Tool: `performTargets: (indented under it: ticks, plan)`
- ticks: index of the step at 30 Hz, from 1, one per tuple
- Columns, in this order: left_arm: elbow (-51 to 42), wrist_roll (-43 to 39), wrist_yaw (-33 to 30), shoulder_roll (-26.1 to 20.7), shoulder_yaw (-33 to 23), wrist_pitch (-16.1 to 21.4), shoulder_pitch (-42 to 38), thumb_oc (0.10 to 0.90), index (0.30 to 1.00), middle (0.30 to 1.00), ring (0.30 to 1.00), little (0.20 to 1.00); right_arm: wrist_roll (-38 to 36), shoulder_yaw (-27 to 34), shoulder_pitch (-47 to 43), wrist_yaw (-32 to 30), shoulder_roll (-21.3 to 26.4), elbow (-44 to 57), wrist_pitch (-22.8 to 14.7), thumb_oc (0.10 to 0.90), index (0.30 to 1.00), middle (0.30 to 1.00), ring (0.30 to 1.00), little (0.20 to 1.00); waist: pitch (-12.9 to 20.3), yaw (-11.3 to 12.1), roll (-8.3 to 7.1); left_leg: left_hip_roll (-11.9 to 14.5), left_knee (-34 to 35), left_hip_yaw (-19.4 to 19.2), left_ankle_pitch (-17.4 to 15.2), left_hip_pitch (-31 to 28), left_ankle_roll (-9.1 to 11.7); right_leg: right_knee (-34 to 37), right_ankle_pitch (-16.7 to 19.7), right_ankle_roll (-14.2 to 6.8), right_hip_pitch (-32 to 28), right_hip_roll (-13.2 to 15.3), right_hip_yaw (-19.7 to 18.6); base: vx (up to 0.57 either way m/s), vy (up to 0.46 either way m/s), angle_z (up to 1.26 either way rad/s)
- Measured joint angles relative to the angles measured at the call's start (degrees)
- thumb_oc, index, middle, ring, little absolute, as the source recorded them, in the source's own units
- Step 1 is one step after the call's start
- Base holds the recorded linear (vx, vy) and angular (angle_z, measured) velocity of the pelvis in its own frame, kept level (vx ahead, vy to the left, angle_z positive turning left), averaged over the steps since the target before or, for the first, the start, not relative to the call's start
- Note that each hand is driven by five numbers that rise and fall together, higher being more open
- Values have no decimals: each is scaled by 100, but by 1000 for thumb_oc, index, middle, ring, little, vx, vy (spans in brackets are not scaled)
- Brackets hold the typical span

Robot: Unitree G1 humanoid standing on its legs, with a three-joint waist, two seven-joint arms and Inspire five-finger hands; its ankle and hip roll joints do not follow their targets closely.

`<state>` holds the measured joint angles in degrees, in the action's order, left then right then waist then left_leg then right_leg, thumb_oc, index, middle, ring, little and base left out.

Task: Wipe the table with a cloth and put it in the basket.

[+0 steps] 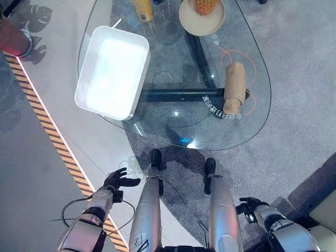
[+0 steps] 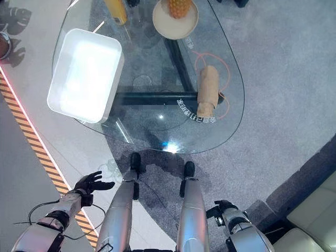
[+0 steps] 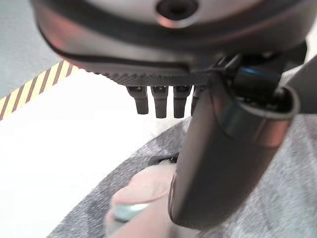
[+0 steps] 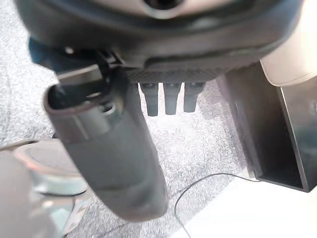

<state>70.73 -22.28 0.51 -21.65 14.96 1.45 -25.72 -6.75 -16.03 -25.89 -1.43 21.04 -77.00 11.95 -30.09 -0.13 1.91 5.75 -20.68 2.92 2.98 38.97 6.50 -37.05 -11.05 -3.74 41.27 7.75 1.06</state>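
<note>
Glass desk [image 1: 173,131] carries the rolled cloth [image 1: 234,87] near its right edge and the white basket [image 1: 112,71] at its left. Left hand [image 1: 116,180] spread, right hand [image 1: 251,205] seemingly relaxed, both low; reaching for the cloth comes next.

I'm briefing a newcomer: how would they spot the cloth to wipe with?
Find the glass table. On its right end, inside an orange ring, lies the cloth, rolled into a tan tube. The white basket sits at the left end, and the plate is round.
</note>
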Motion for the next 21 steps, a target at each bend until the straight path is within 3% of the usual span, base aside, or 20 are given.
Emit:
performTargets:
  ticks: [7,21]
  plan:
    - [-220,-188,-133,-75,-7,27,-12,800,900,900,900,900,2,-81,11,-130,6,0,-6,800,900,900,900,900,-14,-22,7,65,-390,96,-72,526,-30,-459,-38,101,582,-104,-9,34,-6,-4]
    - [-215,-184,-117,-76,-7,59,48,800,900,900,900,900,3,-67,27,-247,10,138,-140,800,900,900,900,900,-15,-13,9,59,-530,130,-82,559,-16,-578,-44,128,598,-95,3,0,0,0]
